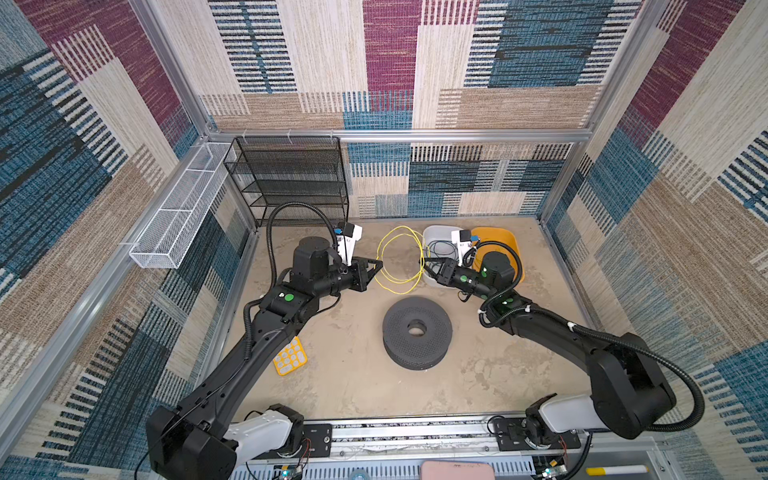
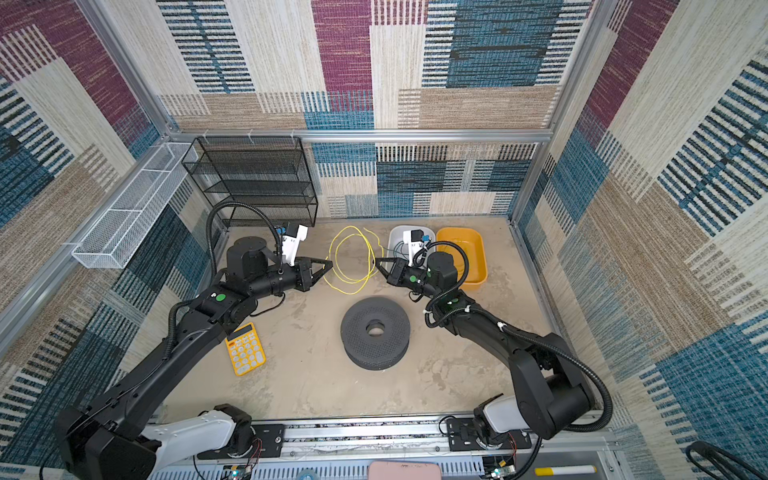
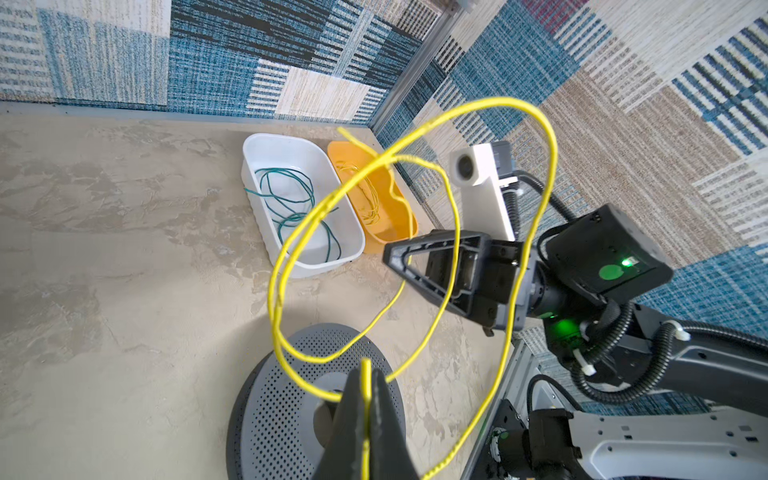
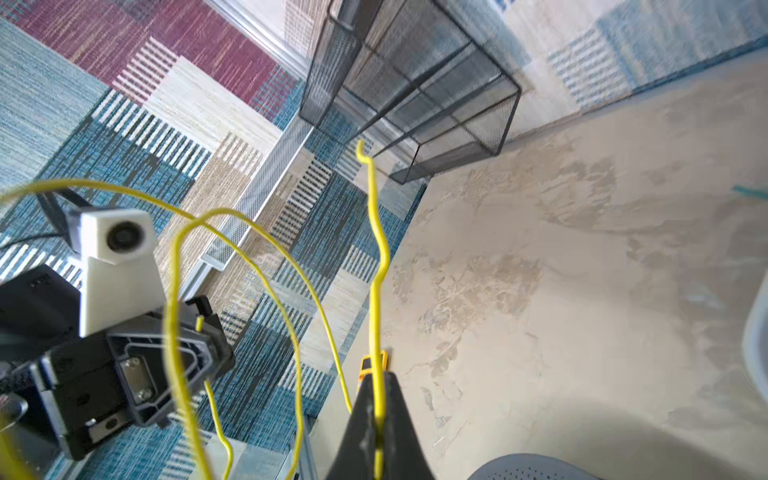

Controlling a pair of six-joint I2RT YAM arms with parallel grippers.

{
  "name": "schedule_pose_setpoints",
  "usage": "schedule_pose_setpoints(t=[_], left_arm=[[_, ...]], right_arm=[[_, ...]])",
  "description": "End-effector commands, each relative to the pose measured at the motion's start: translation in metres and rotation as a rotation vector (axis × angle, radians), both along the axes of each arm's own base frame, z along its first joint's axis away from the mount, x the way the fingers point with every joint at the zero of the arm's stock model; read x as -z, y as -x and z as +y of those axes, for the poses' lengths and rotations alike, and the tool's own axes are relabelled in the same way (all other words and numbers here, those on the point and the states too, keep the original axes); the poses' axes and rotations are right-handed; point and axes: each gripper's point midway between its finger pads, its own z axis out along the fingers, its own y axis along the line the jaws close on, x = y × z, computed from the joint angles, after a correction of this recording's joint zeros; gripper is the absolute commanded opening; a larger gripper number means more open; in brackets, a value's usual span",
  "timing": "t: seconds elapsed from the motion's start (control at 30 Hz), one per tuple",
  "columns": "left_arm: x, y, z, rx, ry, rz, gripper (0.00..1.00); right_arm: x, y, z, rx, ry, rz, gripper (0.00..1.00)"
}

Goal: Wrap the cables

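Two grippers faced each other across the back of the table (image 1: pixel 353 386), and both were clamped on the same yellow cable (image 1: pixel 399 292). The left gripper (image 1: pixel 380 262) had its jaws closed flat on one strand, the wire running straight up between the fingers in the left wrist view (image 3: pixel 365 374). The right gripper (image 1: pixel 422 261) was closed the same way on another stretch of it (image 4: pixel 378 376), with a kinked free end sticking out past the tips. The loose loops hung between them above the tabletop, just behind the grey perforated spool (image 1: pixel 417 338). The green cable (image 3: pixel 286 216) lay coiled in the white tub (image 3: pixel 253 145), beside the orange tub (image 3: pixel 390 237), behind the right gripper.
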Motion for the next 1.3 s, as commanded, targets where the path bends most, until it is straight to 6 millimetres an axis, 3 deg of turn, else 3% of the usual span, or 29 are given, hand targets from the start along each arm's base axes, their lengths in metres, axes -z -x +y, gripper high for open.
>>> schedule_pose_setpoints(t=[0.0,0.23,0.4,0.67,0.83,1.03,1.27], left_arm=[[-0.015,-0.003,0.006,0.01,0.08,-0.036,0.0],[0.001,-0.007,0.05,-0.113,0.03,0.001,0.0],[0.015,-0.012,0.106,-0.34,-0.098,0.044,0.0],[0.047,-0.001,0.223,-0.83,-0.292,0.17,0.0],[0.048,0.022,0.271,-1.037,-0.314,0.188,0.0],[0.024,0.039,0.299,-1.142,-0.305,0.152,0.0],[0.03,0.048,0.319,-1.219,-0.292,0.193,0.0]], right_arm=[[-0.011,-0.028,-0.045,0.219,0.062,-0.025,0.0],[-0.038,-0.06,-0.139,0.536,0.091,-0.073,0.0],[-0.046,-0.069,-0.197,0.681,0.096,-0.085,0.0],[-0.033,-0.06,-0.281,0.87,0.039,-0.039,0.0],[-0.015,-0.042,-0.321,0.992,0.004,0.002,0.0],[0.002,-0.029,-0.36,1.054,-0.02,0.044,0.0],[0.019,-0.021,-0.387,1.096,-0.051,0.085,0.0]])
